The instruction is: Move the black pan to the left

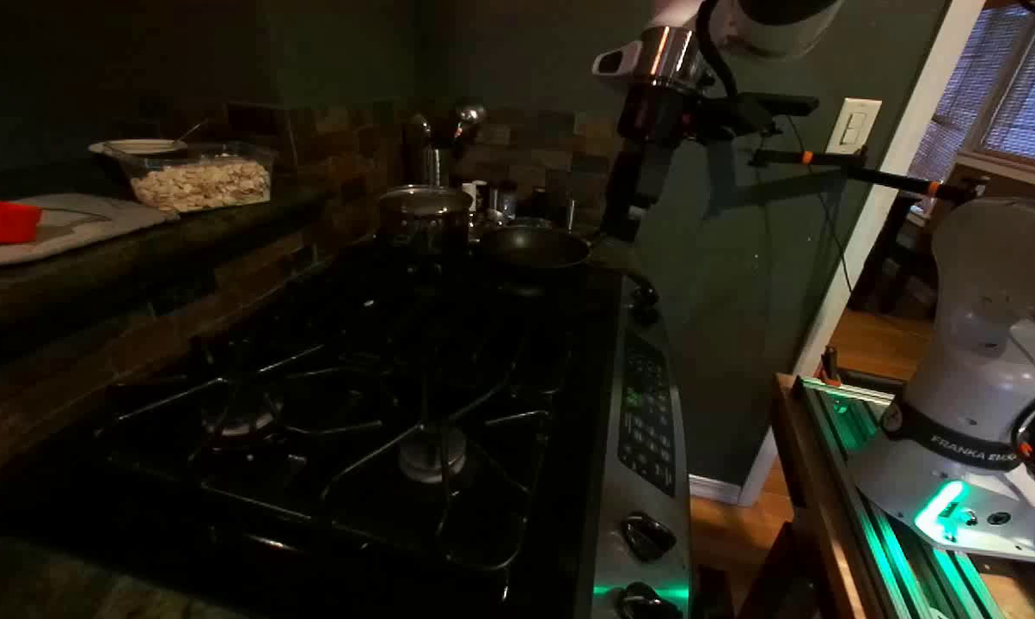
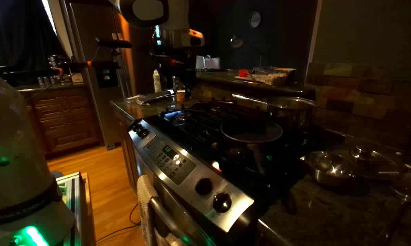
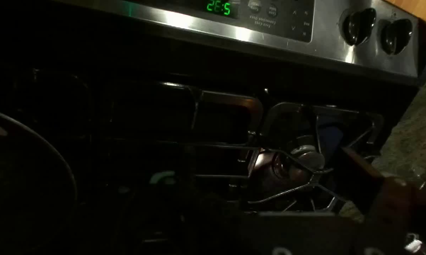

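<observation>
The black pan (image 2: pixel 251 131) is round and shallow, with a faintly shiny rim, and sits on the stovetop. It also shows in an exterior view (image 1: pixel 533 249), beside a steel pot. Its long handle (image 2: pixel 259 159) points towards the stove's near right corner. In the wrist view part of the pan (image 3: pixel 25 184) shows at the left edge. My gripper (image 2: pixel 188 89) hangs in the air above the stove, apart from the pan; it shows in an exterior view (image 1: pixel 623 225) too. In the wrist view the dark fingers (image 3: pixel 269 152) stand apart, with a burner visible between them. The gripper is open and empty.
A steel pot (image 2: pixel 291 109) stands right behind the pan. A steel bowl (image 2: pixel 330 167) and a glass lid (image 2: pixel 366 157) lie on the counter to the right. Burner grates (image 1: pixel 423 430) cover the stovetop. A raised ledge holds a clear food container (image 1: pixel 199 180).
</observation>
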Motion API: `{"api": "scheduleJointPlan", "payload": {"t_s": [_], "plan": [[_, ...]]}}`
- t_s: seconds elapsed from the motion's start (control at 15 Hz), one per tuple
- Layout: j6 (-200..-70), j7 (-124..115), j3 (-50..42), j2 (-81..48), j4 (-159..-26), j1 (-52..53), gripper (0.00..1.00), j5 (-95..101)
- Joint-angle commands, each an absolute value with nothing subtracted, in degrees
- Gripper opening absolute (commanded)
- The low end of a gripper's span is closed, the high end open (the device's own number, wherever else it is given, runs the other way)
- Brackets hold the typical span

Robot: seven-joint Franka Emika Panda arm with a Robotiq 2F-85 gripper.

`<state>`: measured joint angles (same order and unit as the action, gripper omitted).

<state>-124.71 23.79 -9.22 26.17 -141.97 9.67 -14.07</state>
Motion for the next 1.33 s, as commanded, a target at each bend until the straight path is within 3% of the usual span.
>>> {"api": "scheduleJointPlan", "payload": {"t_s": [0.0, 0.6, 1.27], "plan": [[-124.4, 24.2, -8.1, 26.1, -141.8, 8.5, 1.0, -14.6], [-124.4, 24.2, -8.1, 26.1, -141.8, 8.5, 1.0, -14.6], [-123.8, 47.0, -12.2, 20.2, -133.1, 5.6, 1.0, -9.8]]}}
